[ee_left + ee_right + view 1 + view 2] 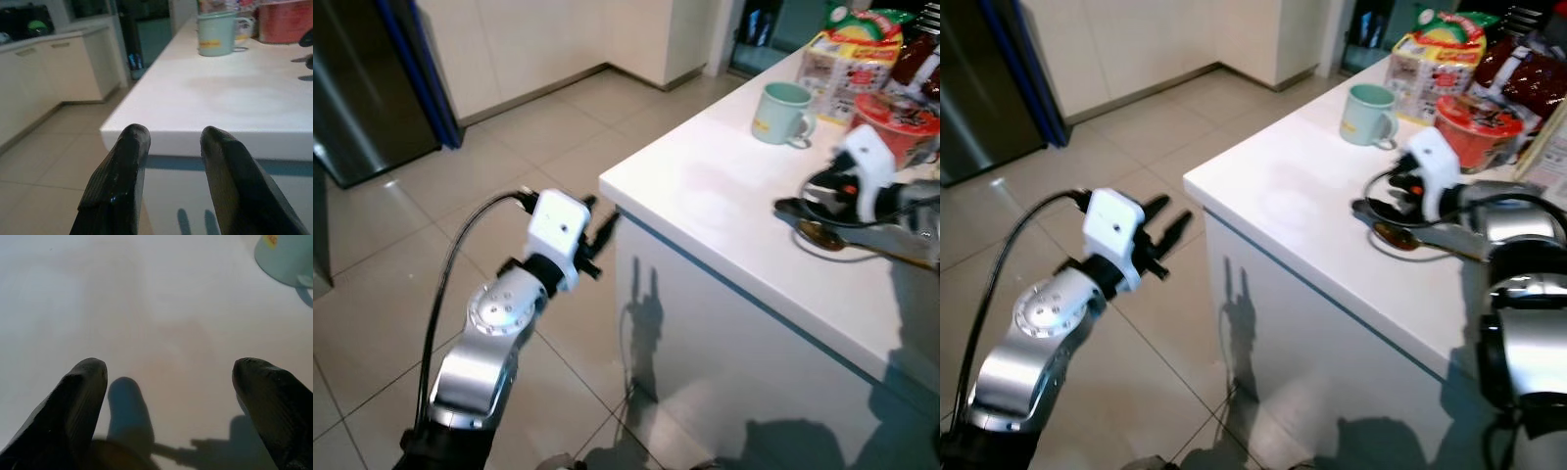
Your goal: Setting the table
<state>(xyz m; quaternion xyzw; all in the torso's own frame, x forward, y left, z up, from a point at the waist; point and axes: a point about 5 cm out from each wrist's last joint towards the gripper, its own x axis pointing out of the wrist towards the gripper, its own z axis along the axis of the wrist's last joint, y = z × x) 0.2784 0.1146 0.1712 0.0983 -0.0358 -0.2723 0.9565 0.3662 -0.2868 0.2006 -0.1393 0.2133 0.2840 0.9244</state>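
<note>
A brown spoon (824, 236) lies on the white table (705, 186) near its front edge, handle pointing right. My right gripper (1369, 202) hovers just over the spoon's bowl, open; its fingertips (88, 377) stand wide apart with the spoon (115, 455) below them. A mint green mug (782, 113) stands upright farther back, and a red noodle bowl (898, 123) sits behind the right wrist. My left gripper (603, 229) is held over the floor, short of the table's corner, open and holding nothing, its fingers (129, 161) pointing at the table edge.
Snack packages (858, 47) crowd the table's far end behind the mug. A dark fridge (362, 88) stands at the far left, with pale cabinets (538, 39) along the back wall. Tiled floor (401, 264) spreads left of the table. A black cable (450, 264) loops off my left arm.
</note>
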